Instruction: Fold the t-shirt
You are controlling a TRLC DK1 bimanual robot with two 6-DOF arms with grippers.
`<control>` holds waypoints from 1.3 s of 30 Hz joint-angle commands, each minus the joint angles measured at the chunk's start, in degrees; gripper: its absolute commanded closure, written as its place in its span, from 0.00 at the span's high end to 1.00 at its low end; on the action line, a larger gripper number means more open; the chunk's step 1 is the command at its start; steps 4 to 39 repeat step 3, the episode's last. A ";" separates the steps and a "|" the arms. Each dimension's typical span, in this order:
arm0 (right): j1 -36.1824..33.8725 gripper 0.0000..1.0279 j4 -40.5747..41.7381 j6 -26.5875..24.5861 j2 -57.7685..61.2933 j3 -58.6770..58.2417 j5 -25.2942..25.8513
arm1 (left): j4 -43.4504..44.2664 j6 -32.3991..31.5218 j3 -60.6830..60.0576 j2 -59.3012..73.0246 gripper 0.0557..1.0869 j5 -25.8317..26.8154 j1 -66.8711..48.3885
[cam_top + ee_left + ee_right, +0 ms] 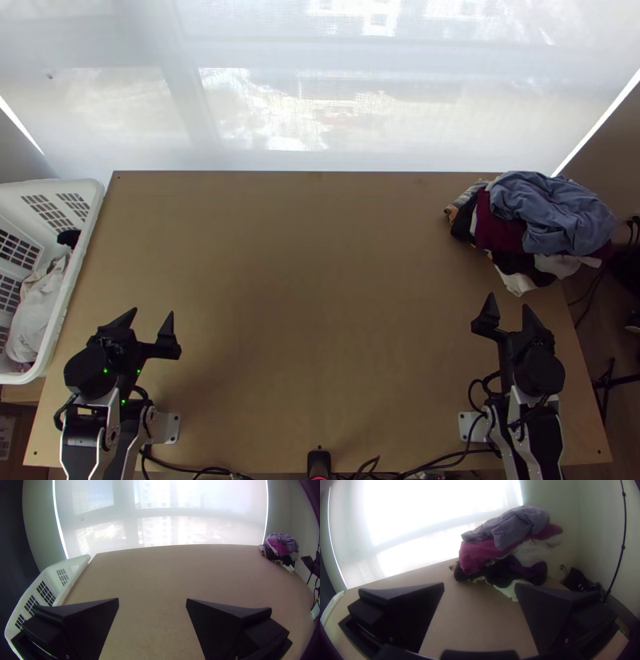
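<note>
Surface (pixel 312 304): brown wood, broad and rectangular.
Basket (pixel 92 194): white, slatted, at 9 o'clock, holding pale cloth (pixel 38 316).
Garment heap (pixel 502 232): bunched at 2 o'clock, topped by blue fabric (pixel 552 212); impossible to single out a T-shirt.
Left pincer (pixel 152 312): released, at 9 o'clock.
Right pincer (pixel 508 302): released, at 3 o'clock, near the heap.

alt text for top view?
A heap of crumpled blue, maroon, black and white clothes lies at the far right corner of a light wooden table. The open black left gripper and right gripper hover at its near left and right; a white plastic basket holding pale cloth stands at its left.
</note>
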 commanded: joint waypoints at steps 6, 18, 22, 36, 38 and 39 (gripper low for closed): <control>-0.10 0.96 -0.02 0.00 -0.01 0.02 -0.06 | 0.00 0.13 0.02 0.01 0.95 -0.07 -0.01; -0.10 0.96 -0.02 0.00 -0.01 0.02 -0.06 | 0.00 0.13 0.02 0.01 0.95 -0.07 -0.01; -0.10 0.96 -0.02 0.00 -0.01 0.02 -0.06 | 0.00 0.13 0.02 0.01 0.95 -0.07 -0.01; -0.10 0.96 -0.02 0.00 -0.01 0.02 -0.06 | 0.00 0.13 0.02 0.01 0.95 -0.07 -0.01; -0.10 0.96 -0.02 0.00 -0.01 0.02 -0.06 | 0.00 0.13 0.02 0.01 0.95 -0.07 -0.01; -0.10 0.96 -0.02 0.00 -0.01 0.02 -0.06 | 0.00 0.13 0.02 0.01 0.95 -0.07 -0.01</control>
